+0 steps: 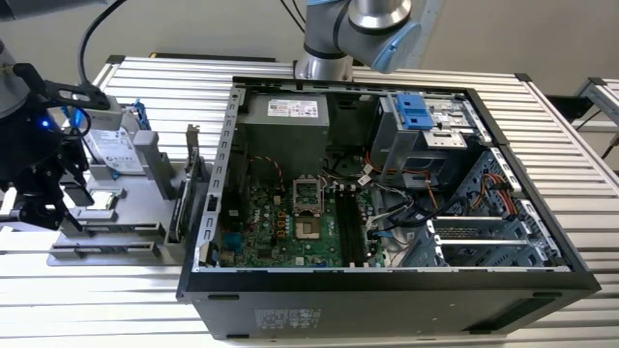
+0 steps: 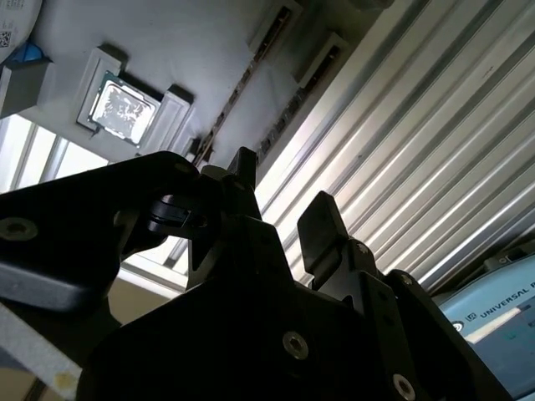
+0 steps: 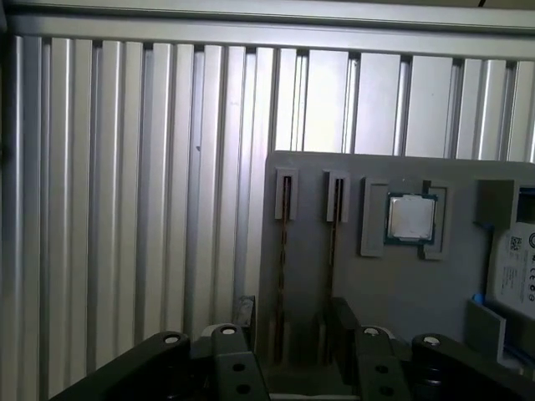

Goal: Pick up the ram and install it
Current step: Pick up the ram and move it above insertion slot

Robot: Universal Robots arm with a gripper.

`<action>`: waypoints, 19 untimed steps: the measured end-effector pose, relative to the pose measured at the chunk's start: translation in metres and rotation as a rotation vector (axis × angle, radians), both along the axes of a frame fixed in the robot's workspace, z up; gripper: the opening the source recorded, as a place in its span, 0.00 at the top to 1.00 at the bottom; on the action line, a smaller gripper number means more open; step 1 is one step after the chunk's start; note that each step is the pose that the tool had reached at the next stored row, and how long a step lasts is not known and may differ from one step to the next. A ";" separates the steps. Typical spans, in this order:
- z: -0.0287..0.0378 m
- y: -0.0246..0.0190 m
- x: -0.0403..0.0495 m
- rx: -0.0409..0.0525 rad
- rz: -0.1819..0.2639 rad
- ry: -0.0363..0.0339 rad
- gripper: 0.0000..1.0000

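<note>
The black gripper [image 3: 290, 326] is hovering over the flat grey parts tray [image 1: 106, 246] at the exterior view's left, its jaws standing spread and pinching nothing. The long, narrow dark-green ram stick [image 1: 179, 206] is sitting on edge in a tray slot, apart from the jaws. Beyond, the open black computer case [image 1: 387, 297] is lying on the ribbed aluminium counter [image 1: 551, 130].

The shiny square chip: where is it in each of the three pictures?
Exterior view: the shiny square chip lies on the grey tray, to the exterior view's left of the computer case.
Second wrist view: the chip sits in a pale frame on the tray.
First wrist view: the chip sits on the tray, beside two narrow slots.
Shared landmark: the grey tray.
</note>
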State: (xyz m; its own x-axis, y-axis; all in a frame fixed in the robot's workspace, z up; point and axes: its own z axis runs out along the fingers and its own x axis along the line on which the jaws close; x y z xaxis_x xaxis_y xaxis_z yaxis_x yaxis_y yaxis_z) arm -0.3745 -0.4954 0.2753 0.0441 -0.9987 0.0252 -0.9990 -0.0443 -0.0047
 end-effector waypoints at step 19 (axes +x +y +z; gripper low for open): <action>-0.0056 0.0000 0.0000 -0.0006 0.000 0.0000 0.00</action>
State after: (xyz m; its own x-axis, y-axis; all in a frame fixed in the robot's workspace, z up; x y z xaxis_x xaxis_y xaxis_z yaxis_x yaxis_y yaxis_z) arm -0.3745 -0.4955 0.2697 0.0442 -0.9987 0.0258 -0.9990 -0.0443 -0.0047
